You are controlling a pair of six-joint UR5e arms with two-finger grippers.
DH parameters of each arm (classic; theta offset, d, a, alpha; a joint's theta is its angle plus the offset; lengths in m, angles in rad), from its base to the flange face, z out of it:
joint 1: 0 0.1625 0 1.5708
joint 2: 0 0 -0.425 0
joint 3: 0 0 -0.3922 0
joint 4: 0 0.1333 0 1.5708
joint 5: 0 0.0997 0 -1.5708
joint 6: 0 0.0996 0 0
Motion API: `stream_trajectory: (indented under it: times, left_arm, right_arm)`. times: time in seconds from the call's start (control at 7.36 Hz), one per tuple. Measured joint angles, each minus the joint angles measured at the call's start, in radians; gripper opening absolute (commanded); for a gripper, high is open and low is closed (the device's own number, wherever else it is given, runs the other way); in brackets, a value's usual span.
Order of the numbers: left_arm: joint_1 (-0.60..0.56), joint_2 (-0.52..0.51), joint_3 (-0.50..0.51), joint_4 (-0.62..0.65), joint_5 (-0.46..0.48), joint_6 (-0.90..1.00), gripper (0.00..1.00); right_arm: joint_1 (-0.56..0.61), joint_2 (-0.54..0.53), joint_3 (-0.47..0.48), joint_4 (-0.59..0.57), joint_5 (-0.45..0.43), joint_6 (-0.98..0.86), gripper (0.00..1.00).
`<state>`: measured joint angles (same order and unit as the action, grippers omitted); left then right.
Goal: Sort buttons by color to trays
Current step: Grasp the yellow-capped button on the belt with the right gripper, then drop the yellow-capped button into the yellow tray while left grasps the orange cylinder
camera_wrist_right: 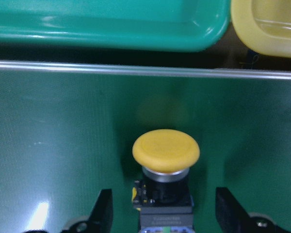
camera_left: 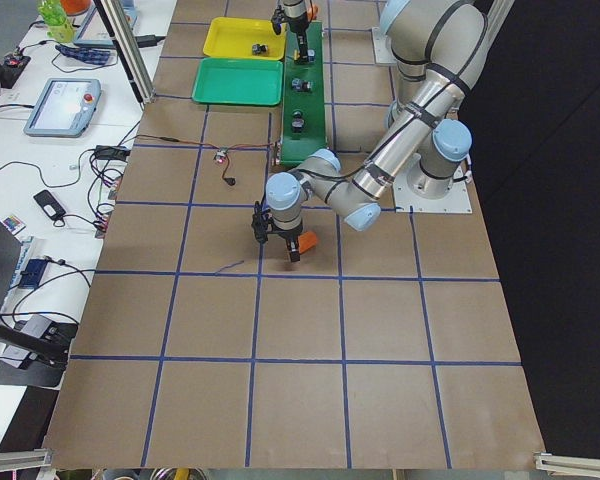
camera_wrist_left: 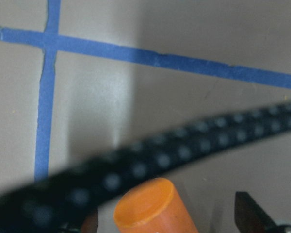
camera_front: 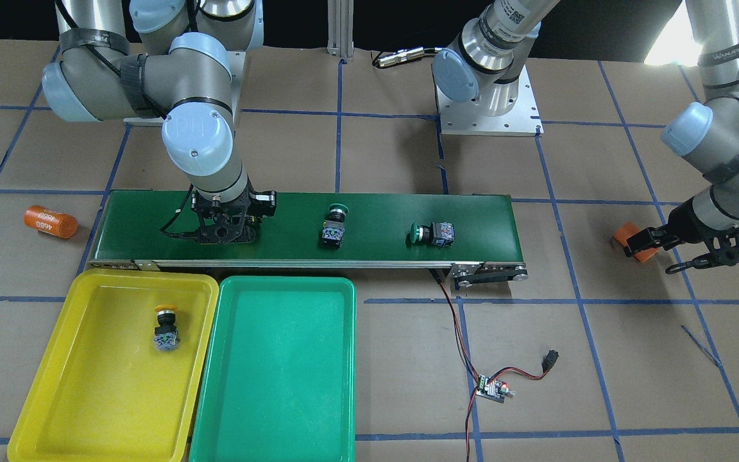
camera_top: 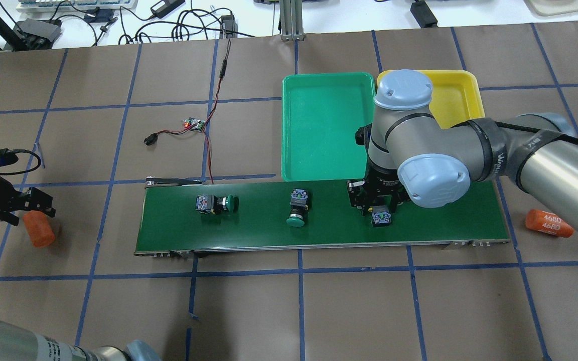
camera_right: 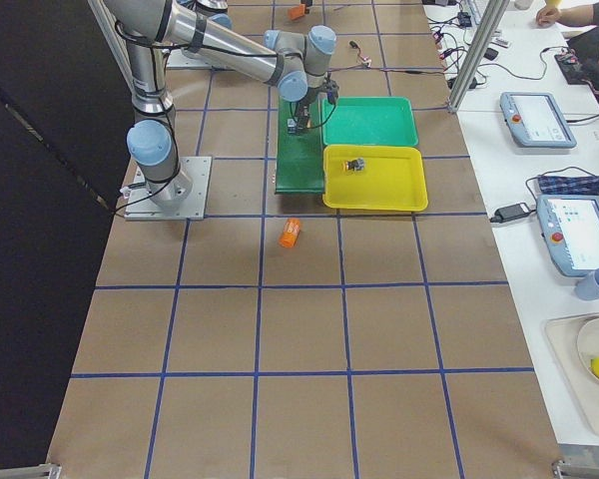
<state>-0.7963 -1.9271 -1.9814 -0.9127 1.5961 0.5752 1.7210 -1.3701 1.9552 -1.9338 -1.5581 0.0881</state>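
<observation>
Counting up: one yellow button (camera_front: 166,327) lies in the yellow tray (camera_front: 87,410); the second yellow button (camera_wrist_right: 166,150) sits on the conveyor belt (camera_front: 485,224) between the right gripper's (camera_wrist_right: 165,209) parted fingers, not yet clamped; two green buttons (camera_front: 334,226) (camera_front: 430,233) on the belt await the green tray (camera_front: 280,385); the left gripper (camera_front: 640,242) is at an orange cylinder (camera_top: 38,229) on the tabletop, its fingers apart, not clamped.

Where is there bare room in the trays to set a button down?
The green tray is wholly bare. The yellow tray holds one yellow button toward its belt-side end; its other half is bare. The belt is not crowded.
</observation>
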Motion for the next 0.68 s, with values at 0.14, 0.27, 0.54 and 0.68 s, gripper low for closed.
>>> stream_trajectory:
  times: [0.14,0.27,0.54,0.68]
  left_arm:
    - [0.014,0.003,-0.021,0.001,0.0,0.0,0.17]
    - [0.02,0.011,-0.035,0.0,0.002,0.0,0.0]
    - [0.007,0.036,-0.035,-0.007,0.024,0.001,0.0]
    - [-0.016,0.059,-0.034,-0.012,0.028,0.0,0.0]
  right_arm:
    - [0.0,0.001,-0.001,-0.002,-0.002,-0.002,0.16]
    - [0.0,-0.001,-0.007,-0.003,-0.005,-0.003,0.16]
    - [-0.009,0.006,-0.076,-0.001,-0.018,-0.004,0.19]
    - [-0.013,0.027,-0.137,0.001,-0.04,-0.008,0.21]
